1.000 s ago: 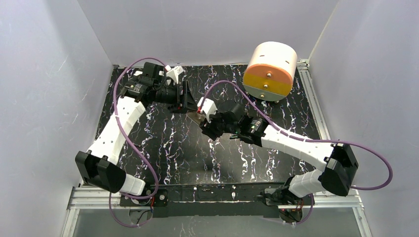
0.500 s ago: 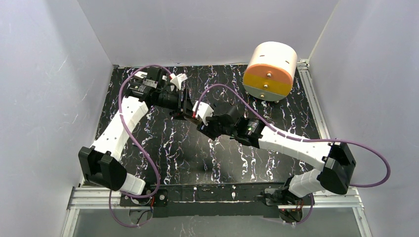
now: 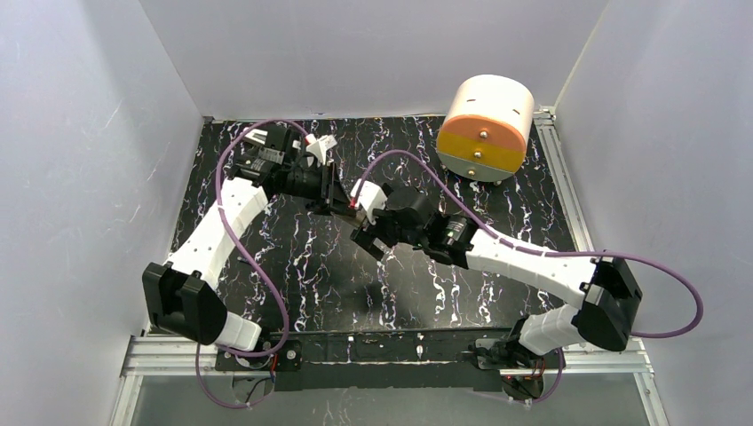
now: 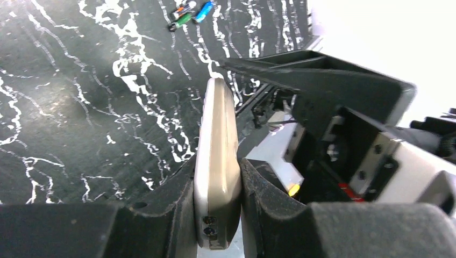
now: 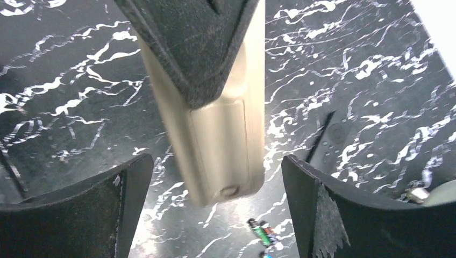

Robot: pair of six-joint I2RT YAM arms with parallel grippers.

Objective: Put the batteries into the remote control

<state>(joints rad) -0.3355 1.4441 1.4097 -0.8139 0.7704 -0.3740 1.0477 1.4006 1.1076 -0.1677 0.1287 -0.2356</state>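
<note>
The remote control [image 4: 218, 118], a slim off-white bar, is clamped edge-on between the pads of my left gripper [image 4: 218, 164], which is shut on it above the black marbled table. In the right wrist view the remote control [image 5: 226, 145] hangs down between the spread fingers of my right gripper [image 5: 215, 161], which is open with a gap on both sides. The batteries [image 5: 262, 232] lie together on the table below it. In the left wrist view a green battery [image 4: 182, 21] and a blue one [image 4: 203, 11] lie far off. From above, both grippers meet mid-table [image 3: 348, 211].
A large cream-and-orange drum [image 3: 487, 126] stands at the back right corner. A flat dark piece [image 5: 329, 131] lies on the table right of the remote. White walls close in the table [image 3: 293, 266] on three sides. Purple cables loop over both arms.
My right gripper has opened wide and let go of the remote. The left gripper has moved in and shut on it. The left wrist has come down slightly.
</note>
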